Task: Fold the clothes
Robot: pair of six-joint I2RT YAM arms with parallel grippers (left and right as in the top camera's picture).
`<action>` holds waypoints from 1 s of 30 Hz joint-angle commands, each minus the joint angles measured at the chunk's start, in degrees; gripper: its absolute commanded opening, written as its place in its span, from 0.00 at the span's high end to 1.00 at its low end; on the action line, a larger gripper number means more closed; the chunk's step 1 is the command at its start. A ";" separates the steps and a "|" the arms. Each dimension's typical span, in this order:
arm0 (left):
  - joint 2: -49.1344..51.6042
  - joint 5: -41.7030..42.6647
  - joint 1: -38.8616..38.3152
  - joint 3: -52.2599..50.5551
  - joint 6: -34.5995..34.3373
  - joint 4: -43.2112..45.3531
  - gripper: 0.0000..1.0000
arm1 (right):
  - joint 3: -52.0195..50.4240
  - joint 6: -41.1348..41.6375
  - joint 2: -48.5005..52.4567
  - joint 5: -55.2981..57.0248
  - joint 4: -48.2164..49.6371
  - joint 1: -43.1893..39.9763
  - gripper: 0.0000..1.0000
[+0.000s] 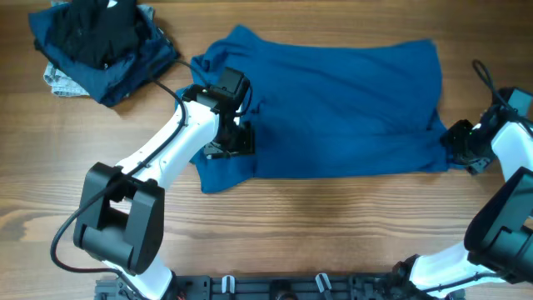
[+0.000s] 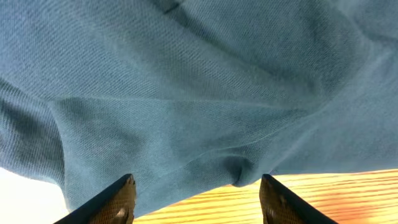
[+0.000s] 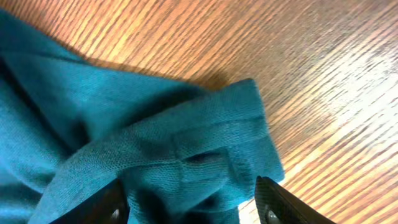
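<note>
A blue garment [image 1: 333, 104] lies spread across the wooden table. My left gripper [image 1: 231, 142] is open over its lower left part; in the left wrist view the blue cloth [image 2: 186, 93] fills the frame and its edge lies between the open fingers [image 2: 196, 199]. My right gripper [image 1: 460, 143] is at the garment's lower right corner. In the right wrist view a bunched corner of the cloth [image 3: 205, 155] sits between the spread fingers [image 3: 193, 205], which are open around it.
A pile of dark and navy clothes [image 1: 100, 42] lies at the table's far left corner. Bare wood [image 1: 333, 225] runs along the front of the table. A black cable [image 1: 487, 79] loops near the right arm.
</note>
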 commanded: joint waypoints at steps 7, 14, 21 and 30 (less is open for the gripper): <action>0.87 0.70 -0.07 -0.37 1.38 0.22 0.36 | -5.53 -4.04 1.27 -3.63 6.45 -0.17 0.41; 0.87 0.70 -0.07 -0.37 2.69 0.13 0.36 | -7.48 -4.02 1.27 -3.78 9.46 -0.17 0.68; 0.87 -1.70 -0.07 -0.37 2.82 -0.04 0.44 | -0.79 -3.65 1.14 0.85 3.89 -0.17 0.83; 0.98 -4.90 3.02 -0.37 2.62 0.20 0.59 | 0.70 -2.47 1.14 8.07 1.16 -0.17 0.92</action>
